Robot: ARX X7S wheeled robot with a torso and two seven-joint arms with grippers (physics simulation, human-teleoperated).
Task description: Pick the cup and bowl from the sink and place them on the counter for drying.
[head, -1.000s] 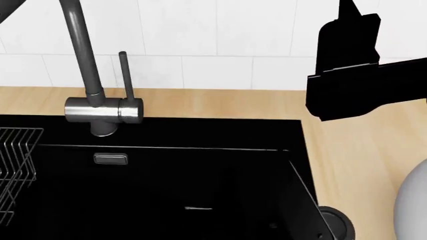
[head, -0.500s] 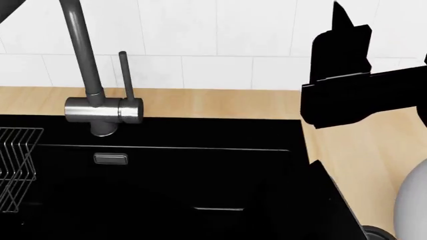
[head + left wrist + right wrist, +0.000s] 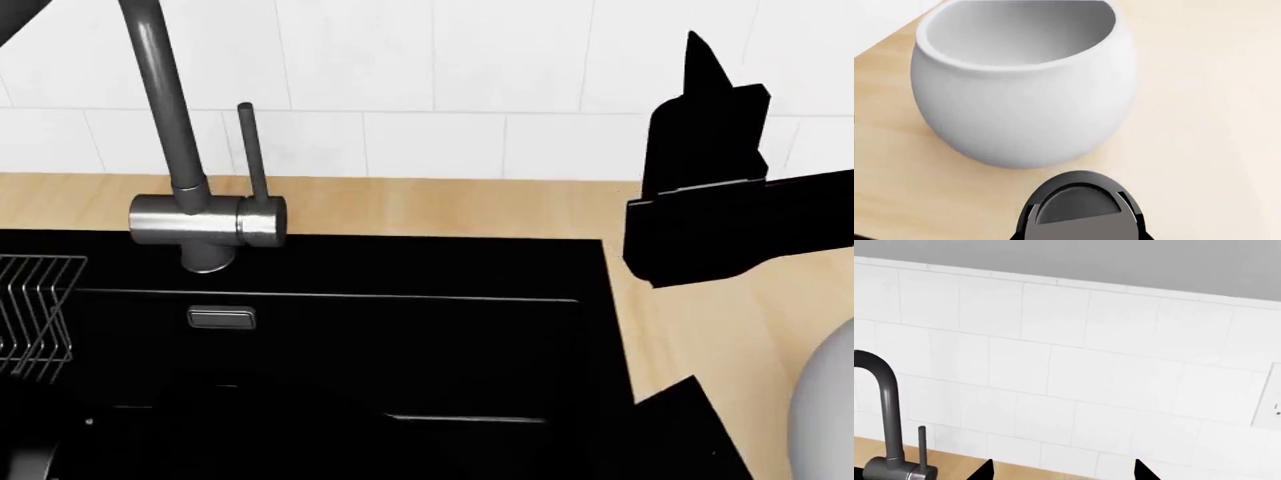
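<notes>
Left wrist view: the bowl (image 3: 1021, 100) stands upright on the beige surface (image 3: 1207, 110), out of the sink. Just beside it, close under the camera, is a dark round thing, probably the lid of the cup (image 3: 1079, 207), but only the top shows, so I am not sure. Only the dark fingertips of the left tool appear here, at the bottom edge, and I cannot tell if it is open or closed on the cup.

Head view: the sink (image 3: 334, 380) looks dark, and I see no cup or bowl inside. The faucet (image 3: 167, 120) is behind it and the rack (image 3: 34, 310) is at its left side. Only a pale edge of the bowl shows at the right border. The right arm (image 3: 721, 220) hangs high over the surface.

Right wrist view: the right tool (image 3: 1062, 472) points at the tiled wall (image 3: 1074, 365); its two dark tips stand apart with nothing between them.

The bowl seems glossy, round and rather heavy, so it may slip; the rim is the best hold, one finger inside and one outside. The cup looks light and thin-walled; hold its body below the lid, gently.
</notes>
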